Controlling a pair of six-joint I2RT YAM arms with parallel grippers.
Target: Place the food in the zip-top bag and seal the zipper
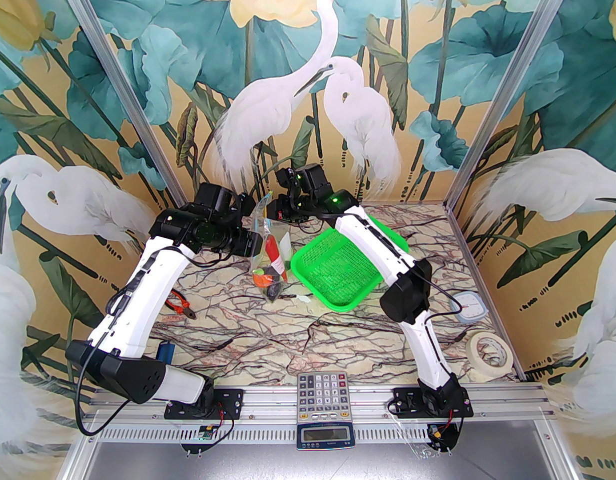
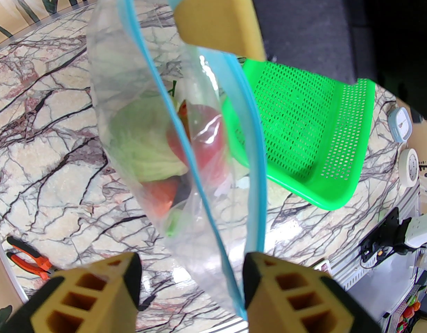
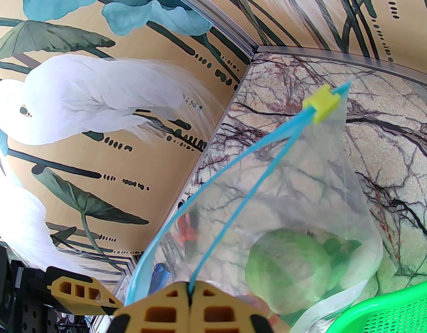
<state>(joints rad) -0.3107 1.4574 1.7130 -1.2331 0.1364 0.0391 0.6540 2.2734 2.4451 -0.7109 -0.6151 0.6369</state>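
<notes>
1. Right gripper [image 3: 190,291]: jaws fully closed, pinching one lip of the zipper [image 2: 264,186] between the pads. Nothing else is held.
2. Left gripper [image 2: 191,276]: jaws about half parted and clamped on nothing. Both blue lips of the strip run down into the gap between its fingers. Whether either pad touches them cannot be told.
3. Zip-top bag [image 3: 303,186]: clear, hanging below the right jaws with its mouth open. The two lips spread apart ahead of both pairs of jaws. Its lower end is down at the marble table [image 2: 43,134]; whether it rests there cannot be told.
4. Yellow slider [image 3: 321,108]: on the strip at the end farthest from the right jaws, where the lips meet.
5. Food [image 2: 210,141]: inside the bag, gathered at its bottom, beyond the left jaws. The green cabbage [image 3: 288,272] lies just ahead of the right jaws, with red and orange pieces beside it.
6. Green mesh basket [image 2: 303,123]: on the table just beside the bag, past it from the left jaws.
7. Pliers [image 2: 29,258]: orange-handled, on the table off to one side of the left jaws, well apart from the bag.
</notes>
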